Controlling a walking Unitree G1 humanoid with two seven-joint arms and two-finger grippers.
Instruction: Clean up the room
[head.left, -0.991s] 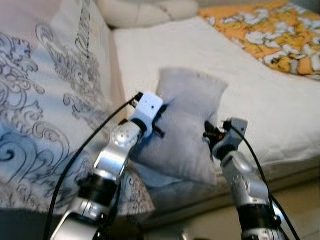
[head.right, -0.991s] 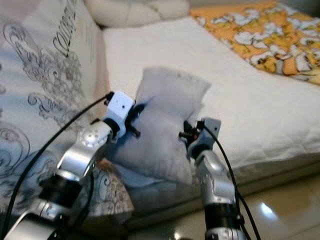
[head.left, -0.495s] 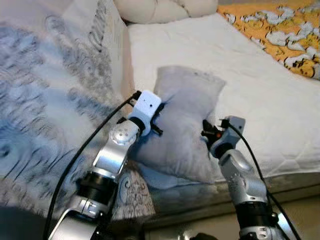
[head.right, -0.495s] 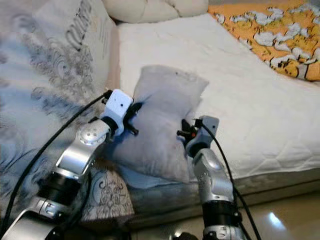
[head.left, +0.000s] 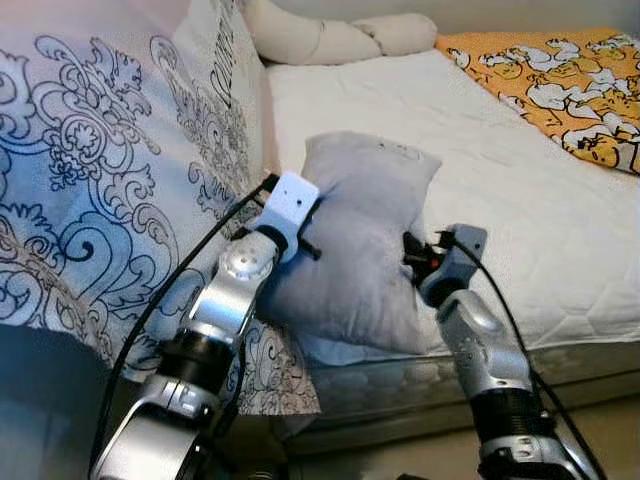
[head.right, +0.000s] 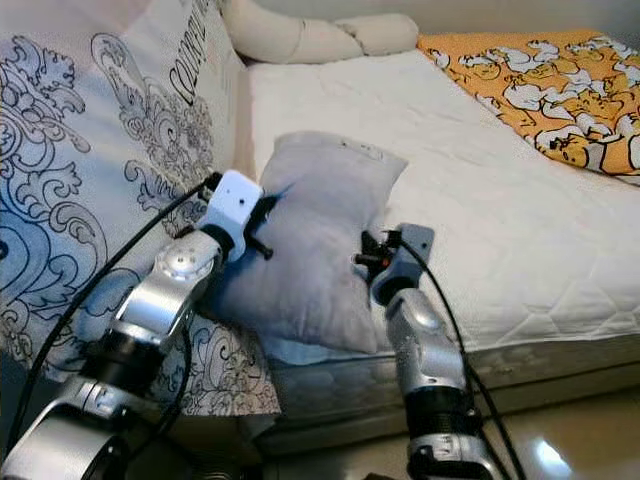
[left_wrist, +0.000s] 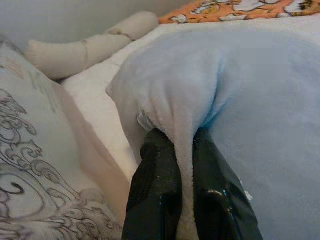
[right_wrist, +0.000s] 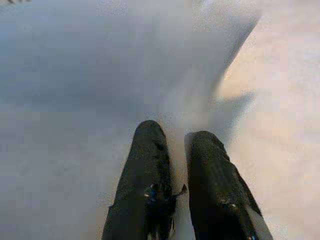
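Grey pillow (head.left: 360, 245) stands between my grippers, long axis running up the mattress (head.left: 520, 190); left gripper (left_wrist: 184, 165) pinches a fold of its edge; right gripper (right_wrist: 175, 150) is nipped onto the opposite edge.

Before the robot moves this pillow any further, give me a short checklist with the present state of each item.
1. Left gripper pinching the pillow: ok, a fold sits between its fingers.
2. Right gripper pinching the pillow's other side: ok, fabric runs between its fingers.
3. Pillow upright between both arms: ok.
4. Pillow fully lifted off the mattress: cannot tell.
5. Bare mattress ahead for placing: ok; the orange blanket lies far right.
6. Patterned duvet apart from the left arm: not ok, it lies right beside it.
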